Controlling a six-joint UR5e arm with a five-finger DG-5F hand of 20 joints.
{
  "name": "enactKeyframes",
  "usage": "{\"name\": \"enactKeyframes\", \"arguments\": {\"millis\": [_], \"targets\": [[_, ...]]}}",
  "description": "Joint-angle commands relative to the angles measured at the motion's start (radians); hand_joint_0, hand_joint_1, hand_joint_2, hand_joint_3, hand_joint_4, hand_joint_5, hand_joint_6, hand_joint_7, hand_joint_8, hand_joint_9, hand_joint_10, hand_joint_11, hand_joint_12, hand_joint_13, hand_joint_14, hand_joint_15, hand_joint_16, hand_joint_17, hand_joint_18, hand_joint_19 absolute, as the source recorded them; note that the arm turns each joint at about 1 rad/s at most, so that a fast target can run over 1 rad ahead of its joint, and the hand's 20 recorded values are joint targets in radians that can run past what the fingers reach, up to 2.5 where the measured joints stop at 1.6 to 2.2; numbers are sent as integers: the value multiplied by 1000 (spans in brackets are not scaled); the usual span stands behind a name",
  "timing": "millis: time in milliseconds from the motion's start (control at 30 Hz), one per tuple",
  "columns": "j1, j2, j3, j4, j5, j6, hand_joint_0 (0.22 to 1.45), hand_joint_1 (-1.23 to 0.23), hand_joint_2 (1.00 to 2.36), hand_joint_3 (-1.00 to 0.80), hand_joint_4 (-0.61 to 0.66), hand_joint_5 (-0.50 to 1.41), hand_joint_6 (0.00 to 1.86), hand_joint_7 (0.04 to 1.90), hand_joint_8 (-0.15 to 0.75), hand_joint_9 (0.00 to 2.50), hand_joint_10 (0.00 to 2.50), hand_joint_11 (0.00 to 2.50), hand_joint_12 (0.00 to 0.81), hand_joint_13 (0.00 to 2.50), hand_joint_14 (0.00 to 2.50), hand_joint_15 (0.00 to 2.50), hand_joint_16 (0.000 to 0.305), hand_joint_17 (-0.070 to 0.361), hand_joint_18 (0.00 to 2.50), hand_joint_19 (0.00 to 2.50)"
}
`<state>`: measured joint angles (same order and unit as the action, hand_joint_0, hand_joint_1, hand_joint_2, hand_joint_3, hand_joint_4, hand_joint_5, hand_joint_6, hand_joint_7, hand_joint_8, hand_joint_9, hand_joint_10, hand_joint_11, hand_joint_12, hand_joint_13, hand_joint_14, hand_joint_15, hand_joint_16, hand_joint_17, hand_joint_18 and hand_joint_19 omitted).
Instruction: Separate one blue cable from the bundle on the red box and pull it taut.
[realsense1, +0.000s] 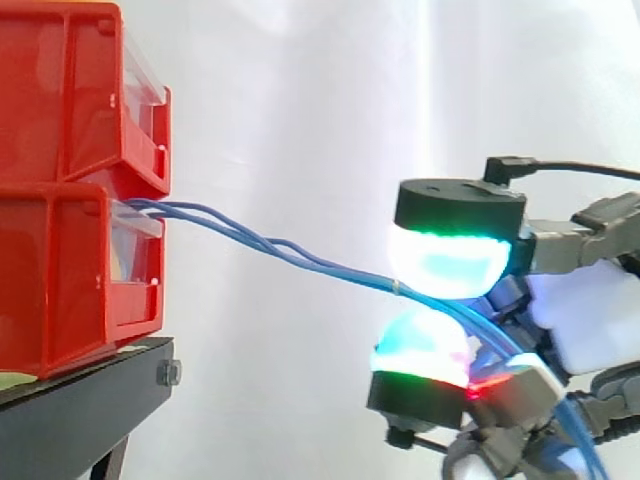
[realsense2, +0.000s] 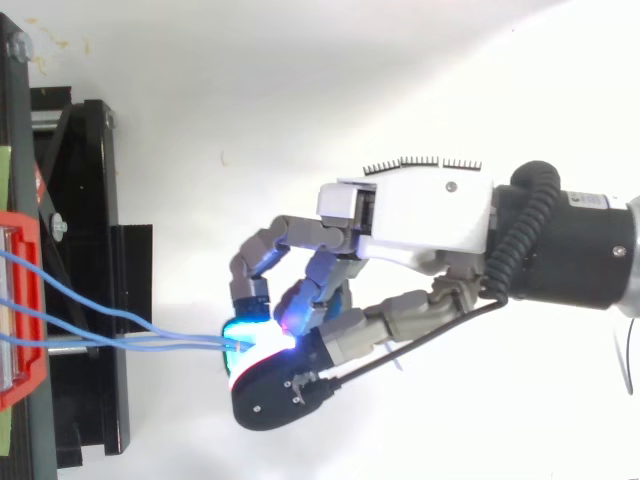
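Glowing pads (realsense1: 445, 262) of the hand (realsense2: 420, 215) pinch the blue cables (realsense1: 330, 267) stretching from the red box (realsense1: 70, 280).

Stacked bins (realsense1: 60, 130) in solid red with clear fronts; stand (realsense1: 80, 410) in black; cables (realsense1: 285, 250) in plain blue; hand (realsense2: 420, 215) in white and grey with black fingertip housings; pads (realsense1: 445, 262) glowing cyan and green, lower one edged red; curtain (realsense1: 300, 100) in unpatterned white.
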<state>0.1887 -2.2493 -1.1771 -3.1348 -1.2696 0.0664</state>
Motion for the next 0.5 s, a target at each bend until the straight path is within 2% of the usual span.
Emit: {"name": "enactKeyframes", "arguments": {"millis": [0,333,467], "targets": [[0,19,-1,-39,-11,0,589,-699,1010,-356,170,-172,853,1083,373,1079,18,1045,410,928,15,599,51,114,1025,781],[-5,27,1,-37,-8,-2,561,-624,1005,-445,178,-167,851,1091,382,1107,19,1059,415,949,15,605,52,116,1049,783],[-2,25,20,-34,4,-8,528,-631,1000,-500,182,-169,841,1064,387,1097,18,1054,423,954,16,606,54,122,1066,772]]}}
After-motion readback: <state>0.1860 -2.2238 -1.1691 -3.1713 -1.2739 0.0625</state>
